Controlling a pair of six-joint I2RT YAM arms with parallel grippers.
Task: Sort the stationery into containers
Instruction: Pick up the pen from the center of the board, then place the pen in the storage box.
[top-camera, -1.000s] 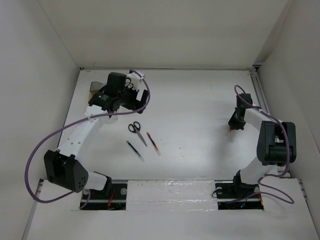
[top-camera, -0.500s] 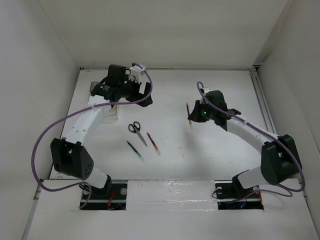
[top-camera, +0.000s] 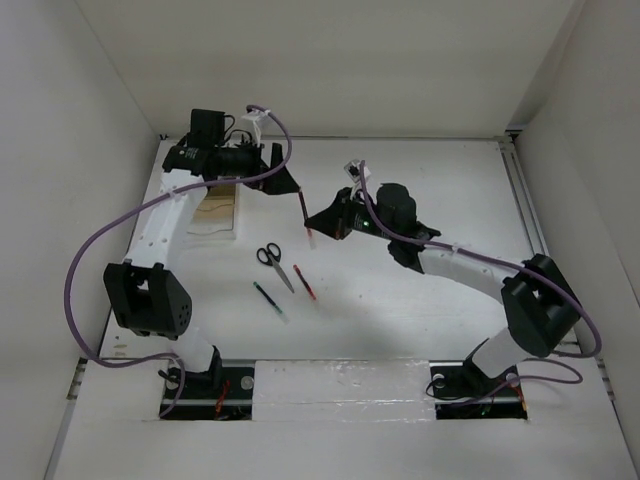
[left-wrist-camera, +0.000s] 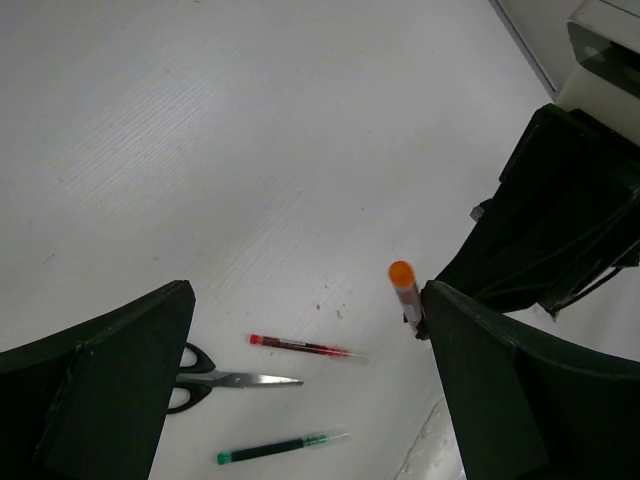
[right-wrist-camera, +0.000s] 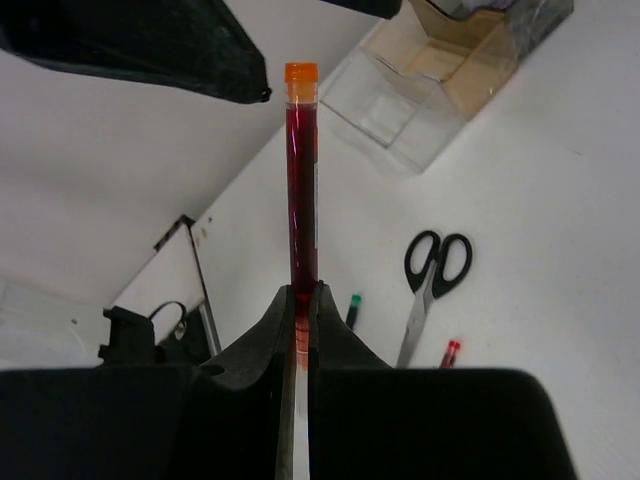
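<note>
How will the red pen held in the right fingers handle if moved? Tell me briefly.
Probably stiff: the red pen stands straight though the right fingers pinch it only near the middle. Likely light, being so slim. Its round barrel might pivot in that narrow pinch, or roll if dropped.

Overhead high behind arms, whole table | left wrist peering down | right wrist close along its fingers | all catch scissors

Beyond the scissors, the left gripper, spread wide, and the right gripper, clamping an orange-capped pen, crowd the air. Just right of the scissors lies the red pen, on their near side the dark pen; farther right, bare table.
</note>
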